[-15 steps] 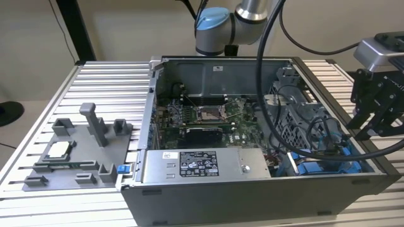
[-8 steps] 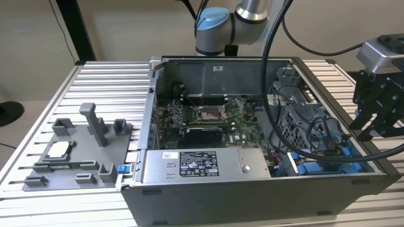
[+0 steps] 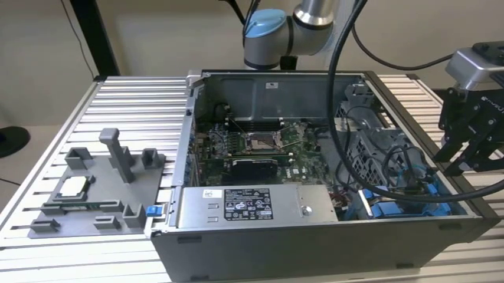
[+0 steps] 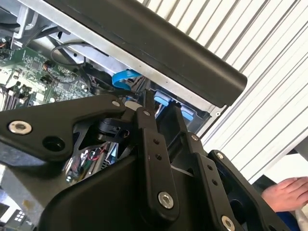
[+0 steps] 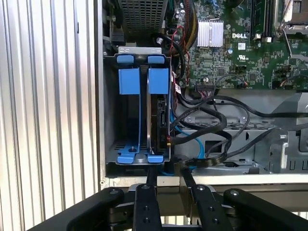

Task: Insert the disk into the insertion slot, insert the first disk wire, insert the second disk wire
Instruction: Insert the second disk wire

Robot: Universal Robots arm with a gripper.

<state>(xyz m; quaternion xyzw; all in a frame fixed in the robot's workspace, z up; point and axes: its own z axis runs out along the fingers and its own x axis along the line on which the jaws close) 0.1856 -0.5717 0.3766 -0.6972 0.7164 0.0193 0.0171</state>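
The disk (image 5: 159, 115) stands edge-on in the right slot of the drive bay (image 5: 109, 120), with its blue caddy tabs (image 5: 158, 79) at the end. A second blue caddy (image 5: 128, 81) fills the left slot. Black wires (image 5: 207, 118) and a blue wire (image 5: 198, 144) run beside the disk; I cannot tell whether any is plugged in. My gripper (image 5: 168, 169) hovers over the case rim at the bay's end, open, its fingers slightly apart with nothing between them. In the exterior view the gripper (image 3: 464, 159) hangs at the case's right side, above the blue caddies (image 3: 393, 207).
The open computer case (image 3: 315, 247) sits on a ribbed aluminium table (image 3: 134, 100), with its motherboard (image 3: 260, 153) and grey power-supply box (image 3: 252, 206) exposed. A grey fixture (image 3: 94, 188) lies at the exterior view's left. A person's hand (image 4: 286, 192) shows beside the table.
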